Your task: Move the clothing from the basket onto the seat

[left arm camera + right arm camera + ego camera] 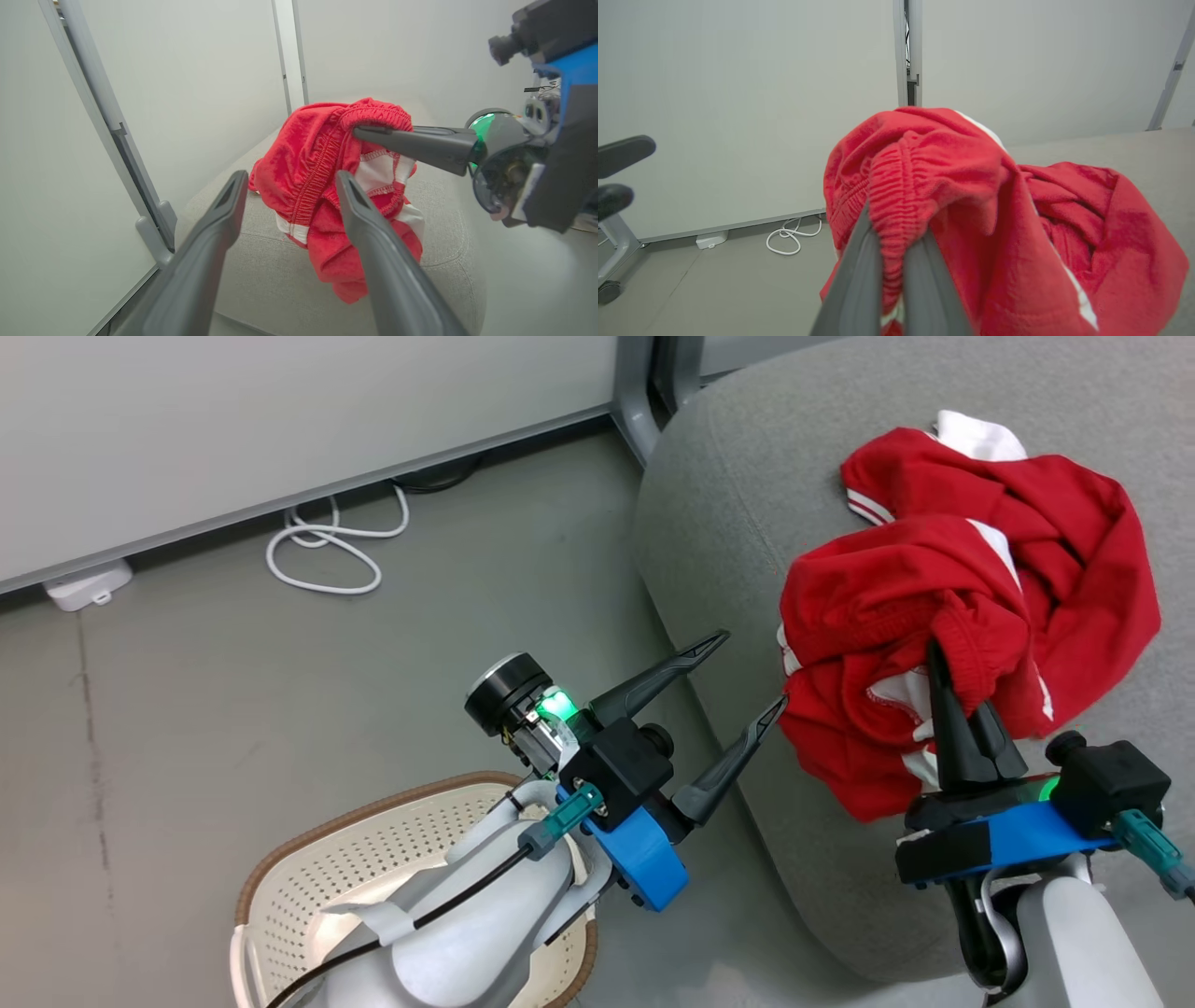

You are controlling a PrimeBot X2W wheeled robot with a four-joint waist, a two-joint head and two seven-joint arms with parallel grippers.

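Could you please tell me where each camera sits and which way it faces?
Head view: on the head, looking down at the basket, seat and clothing; both forearms show, left hand open, right hand shut on the clothing.
Left wrist view: on the left wrist, looking along its spread fingers at the clothing on the seat; the right hand shows at the right.
Right wrist view: on the right wrist, looking along its fingers, which pinch the clothing, toward a wall.
Shared: all three show the clothing.

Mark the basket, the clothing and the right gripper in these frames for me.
basket (345, 877): head view, on its perforated inner wall.
clothing (896, 588): head view, on red fabric near the middle of the heap.
right gripper (934, 655): head view, at its closed fingertips, which pinch the clothing's gathered hem.
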